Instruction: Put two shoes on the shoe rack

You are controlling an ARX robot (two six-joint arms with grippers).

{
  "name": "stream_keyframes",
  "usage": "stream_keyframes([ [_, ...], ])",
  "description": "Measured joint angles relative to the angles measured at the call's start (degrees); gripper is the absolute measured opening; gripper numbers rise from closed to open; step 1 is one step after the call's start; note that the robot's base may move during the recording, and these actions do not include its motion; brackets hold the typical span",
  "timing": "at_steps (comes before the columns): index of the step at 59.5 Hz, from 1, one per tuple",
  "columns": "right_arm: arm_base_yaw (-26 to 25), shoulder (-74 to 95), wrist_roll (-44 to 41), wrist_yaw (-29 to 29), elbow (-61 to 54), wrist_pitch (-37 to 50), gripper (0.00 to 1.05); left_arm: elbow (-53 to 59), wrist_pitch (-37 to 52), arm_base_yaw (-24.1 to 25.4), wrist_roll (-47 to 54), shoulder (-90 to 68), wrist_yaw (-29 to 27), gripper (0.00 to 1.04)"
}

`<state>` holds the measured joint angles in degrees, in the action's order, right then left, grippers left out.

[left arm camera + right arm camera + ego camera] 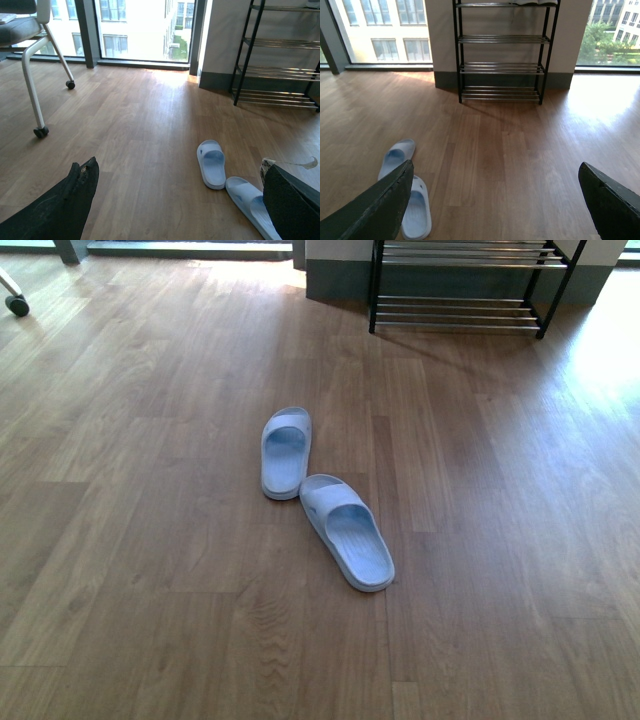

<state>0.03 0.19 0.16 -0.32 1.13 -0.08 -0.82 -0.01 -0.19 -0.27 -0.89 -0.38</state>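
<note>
Two pale blue slides lie on the wooden floor, touching end to end: the far shoe [286, 451] [211, 163] [396, 156] and the near shoe [347, 530] [250, 205] [417, 213]. The shoe rack [465, 285] [280, 55] [502, 52], black-framed with chrome rods, stands against the far wall. Neither arm shows in the front view. My left gripper [180, 175] is open above the floor, with the slides near its right finger. My right gripper [495, 175] is open over bare floor, the slides by its left finger. Something pale lies on the rack's top shelf, mostly cut off.
A white-legged wheeled chair [35, 75] stands at the far left, its caster [17, 306] showing in the front view. Floor-to-ceiling windows [145, 25] line the back wall. A white wall pillar [440, 40] is behind the rack.
</note>
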Motion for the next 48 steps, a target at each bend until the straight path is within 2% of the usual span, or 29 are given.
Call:
stream_keyframes([
  [48,0.0,0.0,0.0,0.1,0.0,0.0,0.96,0.0,0.0,0.0,0.0,0.0,0.2,0.95],
])
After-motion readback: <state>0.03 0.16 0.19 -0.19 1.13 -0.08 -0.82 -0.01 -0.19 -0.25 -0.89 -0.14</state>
